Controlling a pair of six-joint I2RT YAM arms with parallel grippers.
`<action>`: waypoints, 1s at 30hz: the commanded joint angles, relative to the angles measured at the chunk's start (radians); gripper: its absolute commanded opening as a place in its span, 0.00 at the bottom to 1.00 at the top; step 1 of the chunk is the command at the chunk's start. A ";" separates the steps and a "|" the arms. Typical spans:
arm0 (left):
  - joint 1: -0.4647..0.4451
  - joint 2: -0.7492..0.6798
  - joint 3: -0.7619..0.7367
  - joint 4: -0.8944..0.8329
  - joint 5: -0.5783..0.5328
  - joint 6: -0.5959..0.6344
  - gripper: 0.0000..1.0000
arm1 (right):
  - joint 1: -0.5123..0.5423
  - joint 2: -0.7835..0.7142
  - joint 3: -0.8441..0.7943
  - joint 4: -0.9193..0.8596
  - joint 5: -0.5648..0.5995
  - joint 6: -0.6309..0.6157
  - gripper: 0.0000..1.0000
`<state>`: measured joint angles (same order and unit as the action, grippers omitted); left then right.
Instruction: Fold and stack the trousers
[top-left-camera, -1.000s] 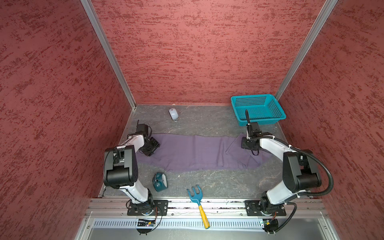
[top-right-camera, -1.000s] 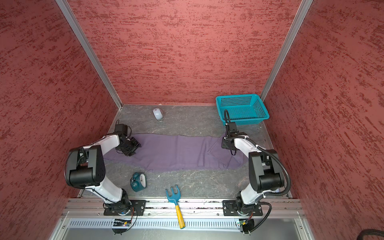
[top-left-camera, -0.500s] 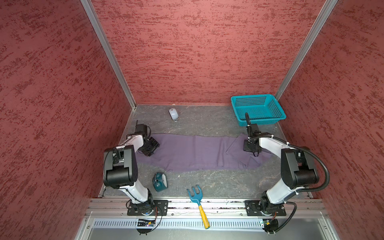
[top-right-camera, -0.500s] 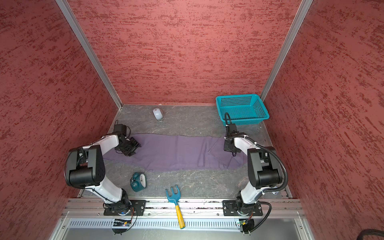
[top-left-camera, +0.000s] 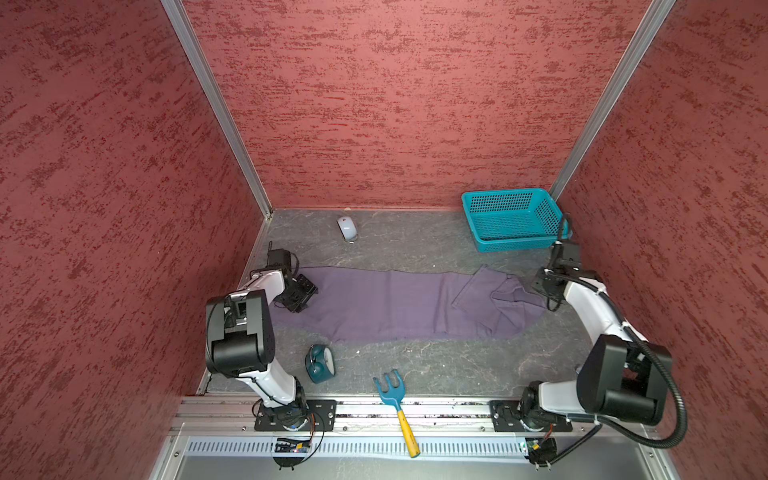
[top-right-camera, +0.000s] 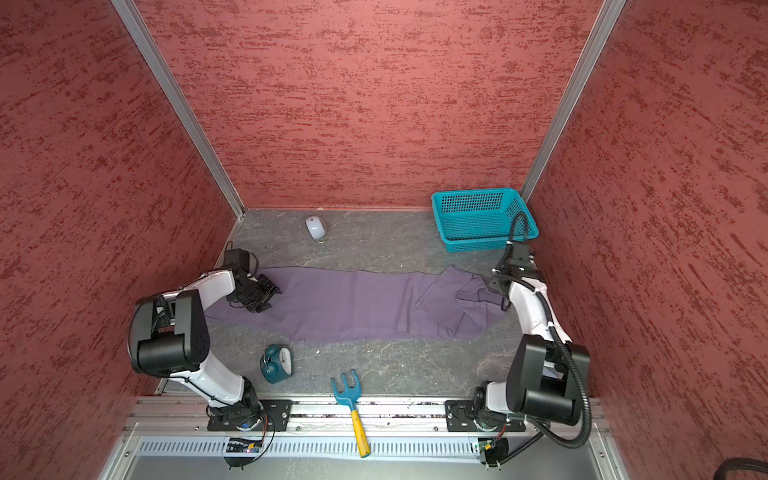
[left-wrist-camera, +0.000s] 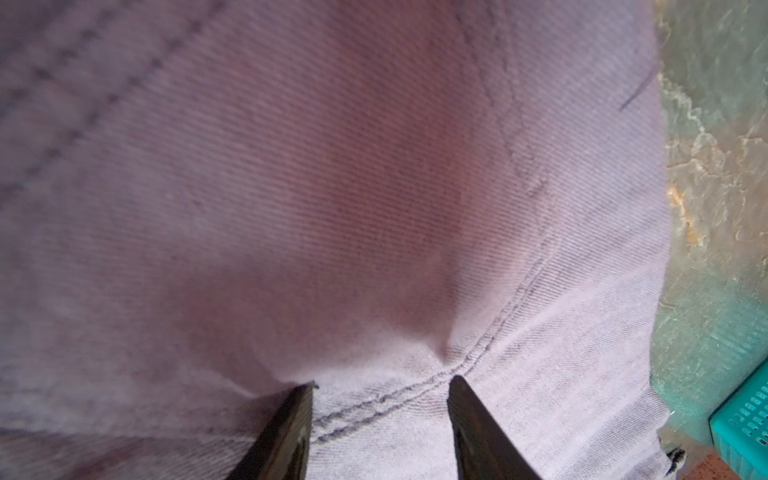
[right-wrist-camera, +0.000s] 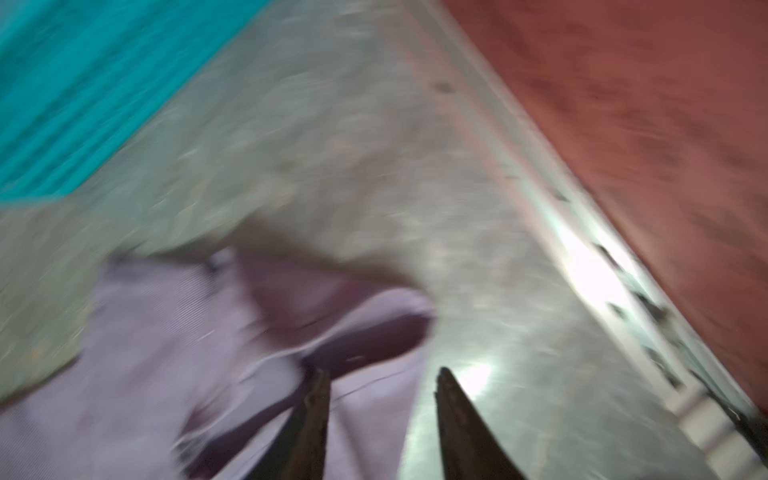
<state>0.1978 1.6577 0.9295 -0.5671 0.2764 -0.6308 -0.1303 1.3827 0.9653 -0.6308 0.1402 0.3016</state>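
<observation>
The left gripper (top-left-camera: 300, 293) sat tips-down on the trousers (top-left-camera: 386, 305) near the counter's left edge. Its jaws were apart, with a stitched seam lying flat between them and nothing pinched. The right gripper (right-wrist-camera: 380, 376) was also apart and empty, beside the right end of the cloth. Its wrist view was smeared, so I could not tell whether it touched the cloth.

The trousers lay stretched across the middle of the counter (top-left-camera: 415, 245), from left edge to right edge. They were flat for most of their length but rumpled at the right end, where a flap was turned back over the rest, near the basket (top-left-camera: 511, 216) in the far right corner.

Folding looked barely begun. The likely trouble was the rumpled end: a close there could catch only the top flap, and a lift would then drag one layer into a skewed fold. With the left jaws apart, a pull from the right would probably slide the whole garment. The clock (top-left-camera: 320, 363), just off the near hem, could be knocked over by dragged cloth.
</observation>
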 joint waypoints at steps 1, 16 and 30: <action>-0.001 0.051 -0.032 0.007 0.016 0.008 0.53 | 0.128 -0.009 -0.043 0.024 -0.086 -0.064 0.49; -0.010 0.050 -0.046 0.008 0.015 0.007 0.52 | 0.235 0.218 -0.039 0.184 -0.161 -0.011 0.49; -0.003 0.057 -0.071 0.022 0.001 0.010 0.48 | 0.194 0.171 0.054 -0.054 0.196 0.027 0.00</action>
<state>0.1974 1.6569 0.9150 -0.5438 0.2836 -0.6273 0.0902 1.6115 0.9752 -0.5968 0.1905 0.3195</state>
